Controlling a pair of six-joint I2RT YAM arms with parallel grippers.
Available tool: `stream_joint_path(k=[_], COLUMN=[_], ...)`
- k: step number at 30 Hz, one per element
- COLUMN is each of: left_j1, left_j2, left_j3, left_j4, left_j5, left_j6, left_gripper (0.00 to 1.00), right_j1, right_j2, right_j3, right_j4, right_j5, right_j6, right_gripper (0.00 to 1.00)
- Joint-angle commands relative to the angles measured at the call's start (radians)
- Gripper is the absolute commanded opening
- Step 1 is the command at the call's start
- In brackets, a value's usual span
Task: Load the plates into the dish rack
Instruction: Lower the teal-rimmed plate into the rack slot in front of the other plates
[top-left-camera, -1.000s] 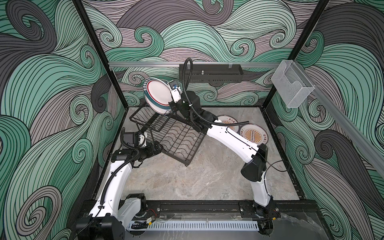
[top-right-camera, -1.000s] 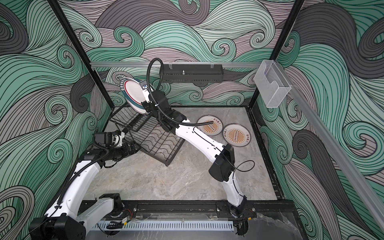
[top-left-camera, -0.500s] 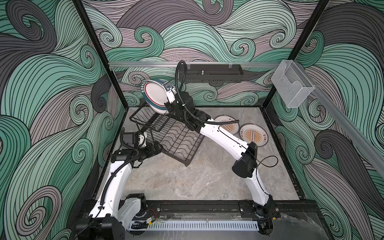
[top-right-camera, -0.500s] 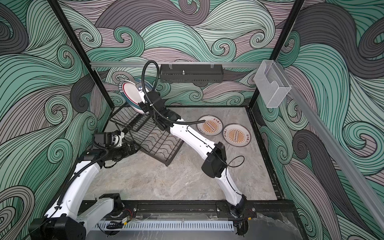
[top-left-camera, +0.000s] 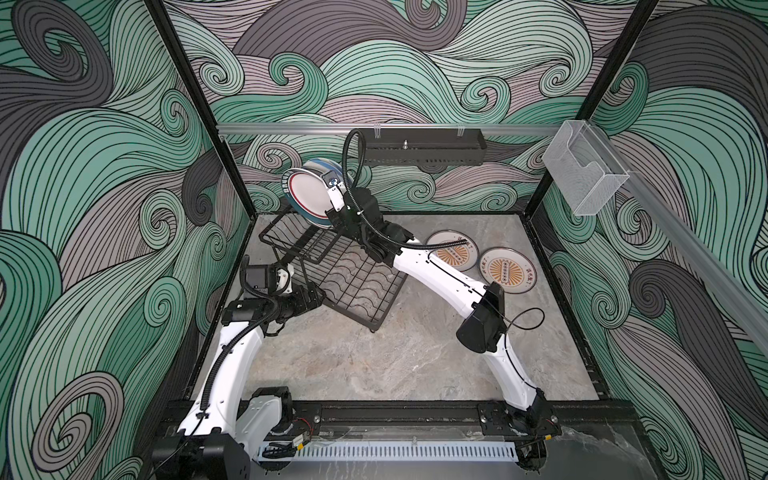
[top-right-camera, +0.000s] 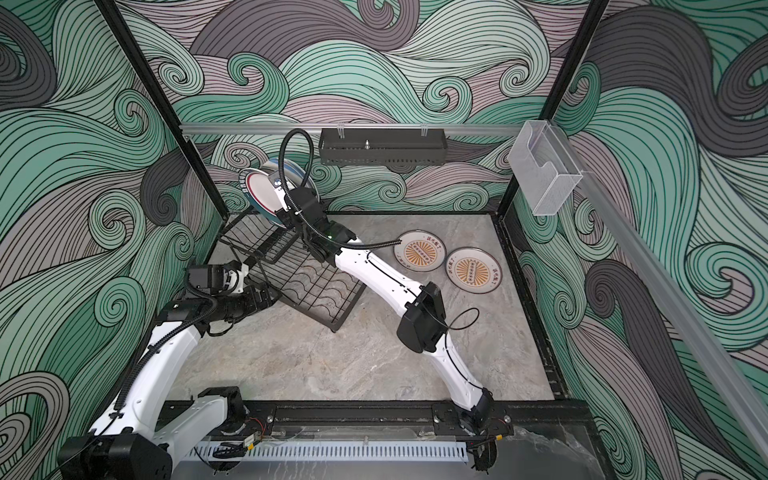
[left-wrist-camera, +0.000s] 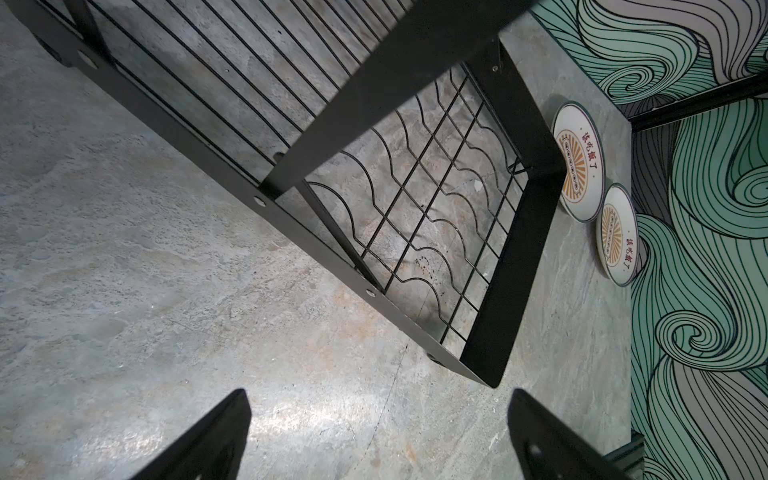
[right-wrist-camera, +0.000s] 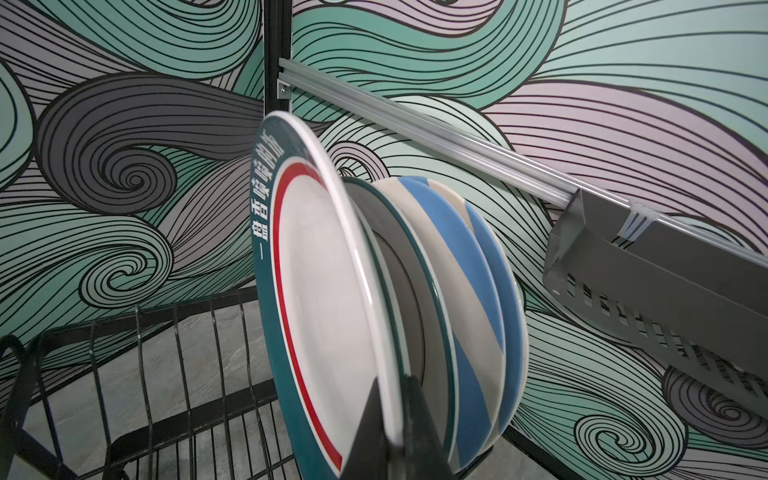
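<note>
PLATE OVER THE RACK: A teal-rimmed plate (top-left-camera: 309, 195) is held on edge by the right gripper (right-wrist-camera: 392, 386), its jaws pinched tight on the white rim. It is held above the raised basket tier (top-left-camera: 291, 237) of the dish rack (top-left-camera: 357, 276), which is set at 10 o'clock on the table (top-left-camera: 395, 365). Only the right wrist view reveals what is packed just behind that plate: a second teal-edged plate (right-wrist-camera: 395, 249) and blue-and-cream striped plates (right-wrist-camera: 465, 270), all standing on edge outside the grip. What they rest on is hidden. In both top views they are reduced to a sliver of blue at the held plate's far side. Two sunburst plates (top-left-camera: 451, 251) are seen lying flat, side by side, at 1 o'clock, apart from the rack. The state of the left gripper (left-wrist-camera: 378, 444) is shown by the left wrist view alone: its fingers (left-wrist-camera: 208, 449) are spread wide with nothing between them, over bare table just off the rack's 8 o'clock side. Set against the frame of a second earlier, the right arm's elbow is found shifted toward the middle of the table, and the held plate is carried a little nearer the 10 o'clock corner and turned more edge-on. The left arm, the rack and the two flat plates are unchanged.
</note>
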Motion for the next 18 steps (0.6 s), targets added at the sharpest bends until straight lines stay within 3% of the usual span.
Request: stream_joint_path(k=[1,18], left_j1=[0.007,0.007], left_j2=[-0.008,-0.003], left_j3=[-0.002,-0.002], left_j4=[-0.005,-0.003], left_j5=[0.006,0.007], left_j6=[-0.001,-0.001], left_gripper=[0.99,0.99], right_j1=[-0.008,-0.021], right_j2=[-0.004,0.029], right_j3=[0.042,0.038], right_j4=[0.063,0.017], right_j5=[0.028,0.024], right_j6=[0.005,0.056], right_gripper=[0.0,0.0])
